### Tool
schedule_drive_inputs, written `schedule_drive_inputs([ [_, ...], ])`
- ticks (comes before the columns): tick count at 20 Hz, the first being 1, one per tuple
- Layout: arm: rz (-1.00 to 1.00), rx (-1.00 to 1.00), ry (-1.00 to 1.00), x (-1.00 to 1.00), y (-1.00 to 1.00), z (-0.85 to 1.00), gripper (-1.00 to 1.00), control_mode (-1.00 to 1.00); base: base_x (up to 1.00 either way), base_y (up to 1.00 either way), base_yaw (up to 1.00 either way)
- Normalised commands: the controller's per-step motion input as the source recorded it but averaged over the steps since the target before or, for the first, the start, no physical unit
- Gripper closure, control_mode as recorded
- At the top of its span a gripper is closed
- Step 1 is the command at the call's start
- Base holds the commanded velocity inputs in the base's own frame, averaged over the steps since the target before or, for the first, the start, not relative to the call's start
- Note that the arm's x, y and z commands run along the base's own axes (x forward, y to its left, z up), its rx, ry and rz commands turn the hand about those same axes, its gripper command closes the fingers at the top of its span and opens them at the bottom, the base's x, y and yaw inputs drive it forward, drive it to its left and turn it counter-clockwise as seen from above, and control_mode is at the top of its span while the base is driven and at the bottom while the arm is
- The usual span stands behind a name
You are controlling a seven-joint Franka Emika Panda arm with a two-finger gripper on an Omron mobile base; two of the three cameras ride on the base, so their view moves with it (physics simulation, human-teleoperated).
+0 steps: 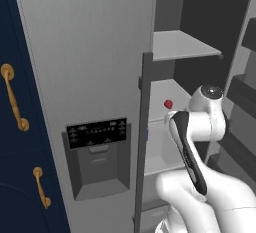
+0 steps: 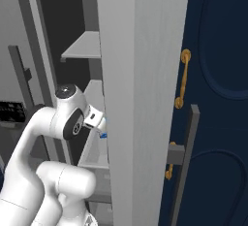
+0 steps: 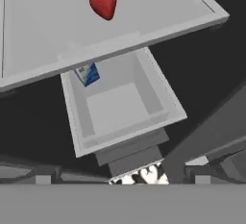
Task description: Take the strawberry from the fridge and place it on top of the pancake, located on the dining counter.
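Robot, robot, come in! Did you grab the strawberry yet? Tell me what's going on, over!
Pincer open, holding nothing. Strawberry not grabbed yet, sitting alone on a grey fridge shelf. Nothing between pincer and berry; small blue-white carton lies in the bin below the shelf. Over.

The strawberry is lying on a flat grey fridge shelf, near the top of the view, with its tip pointing down the picture. The shelf is running across the upper part of the view. Beneath its front edge an open grey drawer bin is showing. A small blue-and-white carton is sitting in the bin's upper left corner, partly under the shelf edge. Dark fridge interior is surrounding both.
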Motion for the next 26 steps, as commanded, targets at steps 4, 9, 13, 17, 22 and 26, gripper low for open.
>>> schedule_drive_inputs([
  [4,0.1,-0.1,-0.25,0.82,0.0,0.46,-1.0,-1.0,0.0,0.0,0.0],
  [9,0.16,-0.04,-0.08,0.92,-0.1,0.1,-1.0,-1.0,0.0,0.0,0.0],
  [13,0.11,0.0,0.0,0.79,-0.16,0.0,-1.0,-1.0,0.0,0.0,0.0],
  [17,-0.01,-0.02,0.03,0.75,-0.04,0.0,-1.0,-1.0,0.0,0.0,0.0],
  [22,-0.05,-0.01,0.07,0.54,-0.02,-0.12,-1.0,-1.0,0.0,0.0,0.0],
  [26,-0.07,0.0,0.05,0.37,-0.19,-0.29,-1.0,-1.0,0.0,0.0,0.0],
])
